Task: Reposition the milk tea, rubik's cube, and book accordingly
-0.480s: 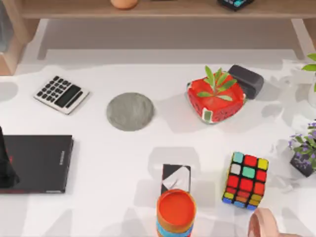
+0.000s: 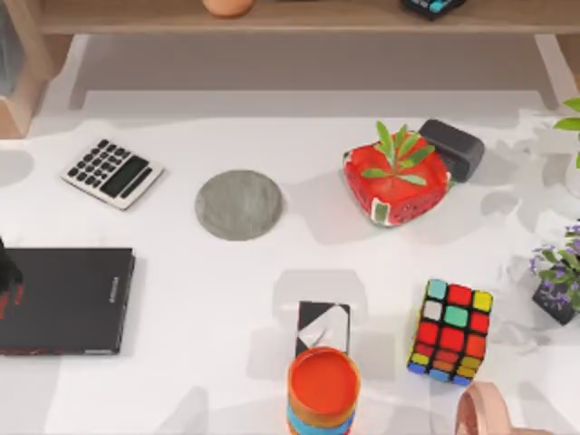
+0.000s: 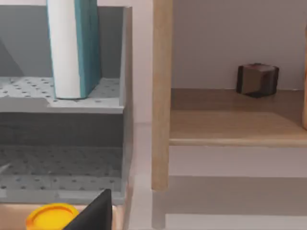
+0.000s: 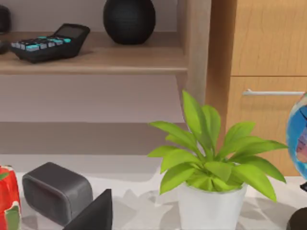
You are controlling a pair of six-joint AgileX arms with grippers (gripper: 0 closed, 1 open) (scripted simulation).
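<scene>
Left tool (image 2: 7, 272) at table's left edge

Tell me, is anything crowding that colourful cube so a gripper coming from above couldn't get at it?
Nothing visible covers the rubik's cube; its top is open. Neighbours stand apart from it: the orange-topped container toward the table's left, a small purple-flowered plant toward the right, and a pinkish rim near its front corner.

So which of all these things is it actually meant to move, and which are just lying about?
Job:
rubik's cube
book, upright in a grey rack
milk tea, at the table's front edge

Lying about:
white calculator
grey coaster
flat black book
red planter
</scene>
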